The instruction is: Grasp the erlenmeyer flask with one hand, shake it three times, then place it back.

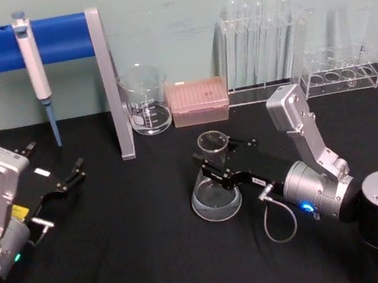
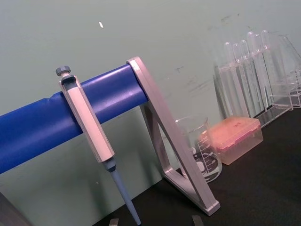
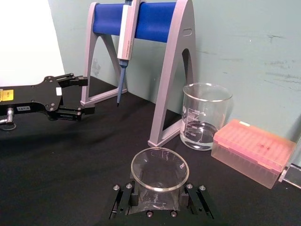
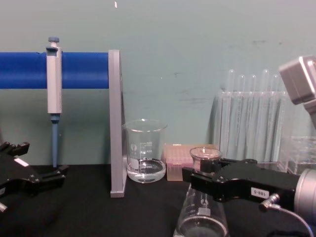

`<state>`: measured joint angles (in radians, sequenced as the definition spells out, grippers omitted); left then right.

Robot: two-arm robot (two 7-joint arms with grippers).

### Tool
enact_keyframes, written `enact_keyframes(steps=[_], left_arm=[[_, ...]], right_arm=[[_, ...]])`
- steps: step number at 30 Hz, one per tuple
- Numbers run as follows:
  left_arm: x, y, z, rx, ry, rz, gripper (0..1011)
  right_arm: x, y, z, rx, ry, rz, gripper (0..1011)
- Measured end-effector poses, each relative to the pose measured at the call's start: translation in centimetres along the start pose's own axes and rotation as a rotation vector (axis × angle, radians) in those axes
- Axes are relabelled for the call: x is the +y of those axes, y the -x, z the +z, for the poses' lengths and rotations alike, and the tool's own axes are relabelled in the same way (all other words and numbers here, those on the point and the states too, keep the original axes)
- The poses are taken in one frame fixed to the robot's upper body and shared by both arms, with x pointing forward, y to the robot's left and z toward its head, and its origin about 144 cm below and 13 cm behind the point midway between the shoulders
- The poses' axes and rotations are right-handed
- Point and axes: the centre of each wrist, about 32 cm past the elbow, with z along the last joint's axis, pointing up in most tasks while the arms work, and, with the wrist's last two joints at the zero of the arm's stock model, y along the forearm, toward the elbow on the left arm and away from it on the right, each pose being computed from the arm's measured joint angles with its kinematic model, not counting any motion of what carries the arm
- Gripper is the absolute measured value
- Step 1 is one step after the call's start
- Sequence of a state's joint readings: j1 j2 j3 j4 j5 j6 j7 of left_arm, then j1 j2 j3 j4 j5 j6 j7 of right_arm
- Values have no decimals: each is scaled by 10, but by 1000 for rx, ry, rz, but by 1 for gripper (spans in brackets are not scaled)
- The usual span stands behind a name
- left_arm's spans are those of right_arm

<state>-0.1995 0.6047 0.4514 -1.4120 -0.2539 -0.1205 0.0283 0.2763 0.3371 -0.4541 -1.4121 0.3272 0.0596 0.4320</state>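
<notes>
Glass of the erlenmeyer flask (image 1: 215, 187) is clear, and the flask stands upright with its wide base on the black table (image 1: 135, 261), near the middle and a little to the right, in front of the beaker (image 1: 145, 100) and the pink tip box (image 1: 199, 100). A small amount of clear liquid seems to lie in its bottom.

The right gripper (image 1: 215, 164) is the hand at work. It reaches in from the right side, and its two long black jaws stand on both sides of the narrow neck, just under the flared rim. In the right wrist view the neck sits between the jaws of the right gripper (image 3: 159, 197) and they seem to press on the glass, so I judge the hand is clenched on the neck of the flask (image 3: 159, 181). In the chest view the flask (image 4: 201, 205) is on the table with the gripper (image 4: 202, 178) around its neck.

About the progress, I cannot tell whether the shaking is done or yet to come; the flask stands on the table in the grip.

The left gripper (image 1: 74, 176) rests parked at the far left over the table, its jaws apart and holding nothing, near the blue pipette stand (image 1: 27, 44)
</notes>
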Motion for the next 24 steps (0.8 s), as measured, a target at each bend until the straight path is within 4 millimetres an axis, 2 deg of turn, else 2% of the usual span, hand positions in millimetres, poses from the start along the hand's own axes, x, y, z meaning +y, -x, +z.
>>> enact_keyframes(steps=[7, 15, 24], left_arm=[[0, 0, 0, 0, 0, 0, 1001], [0, 0, 0, 0, 0, 0, 1001], [0, 0, 0, 0, 0, 0, 1001]], right_arm=[[0, 0, 0, 0, 2, 0, 468], [0, 0, -1, 2, 5, -1, 743], [0, 0, -1, 2, 4, 0, 984]])
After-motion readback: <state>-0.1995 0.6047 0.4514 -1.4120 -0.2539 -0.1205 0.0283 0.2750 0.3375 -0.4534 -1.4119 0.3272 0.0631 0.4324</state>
